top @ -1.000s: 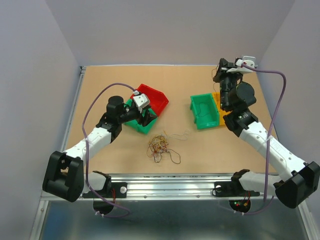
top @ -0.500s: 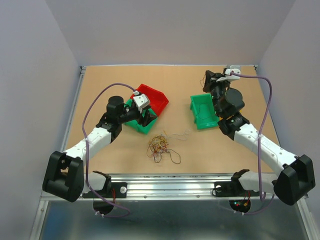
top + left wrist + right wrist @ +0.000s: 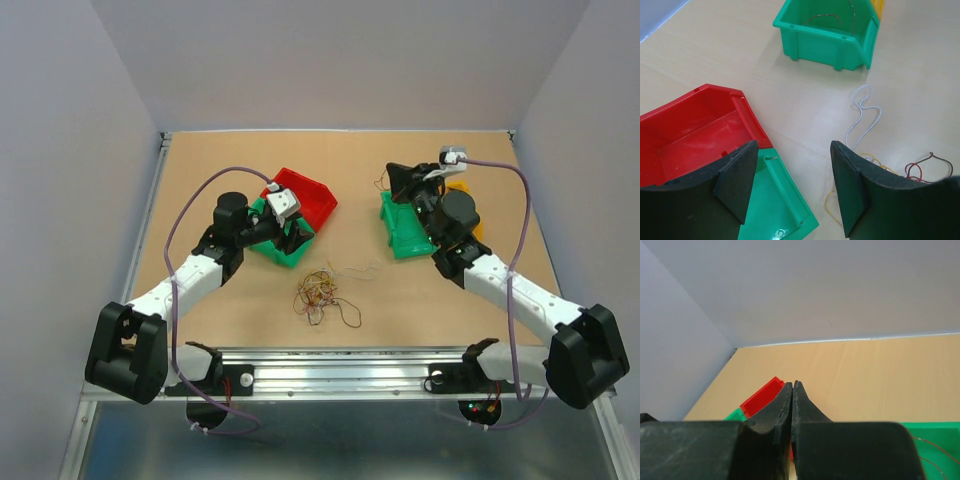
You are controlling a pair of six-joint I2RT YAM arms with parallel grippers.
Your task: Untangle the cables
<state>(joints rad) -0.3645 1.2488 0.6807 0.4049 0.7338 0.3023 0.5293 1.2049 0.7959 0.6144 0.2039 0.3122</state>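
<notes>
- cables [image 3: 320,293]: loopy tangle (yellow, red, dark) lying on the table [image 3: 200,160] btwn the two arms, toward the near edge. One whitish strand [image 3: 862,115] snakes off just beside it.
- left gripper [image 3: 792,187]: jaws wide apart, nothing in them. It hangs over the red bin [image 3: 700,135] & small green bin [image 3: 775,205], w/ the tangle near but not touching.
- right gripper [image 3: 792,390]: jaws pressed together, up over the right green bin [image 3: 405,235]. Can't tell if a hair-thin strand is pinched in there. That bin has a thin wire [image 3: 825,16] inside.
- risks imo:
  - wires are so thin the pads could close on 2-3 at once, and a pull would drag the whole clump or cinch the loops tighter.
  - left could clip a bin wall going down, it's right on top of them.
  - a wire sticking to the right jaws on opening would end up outside the bin.
</notes>
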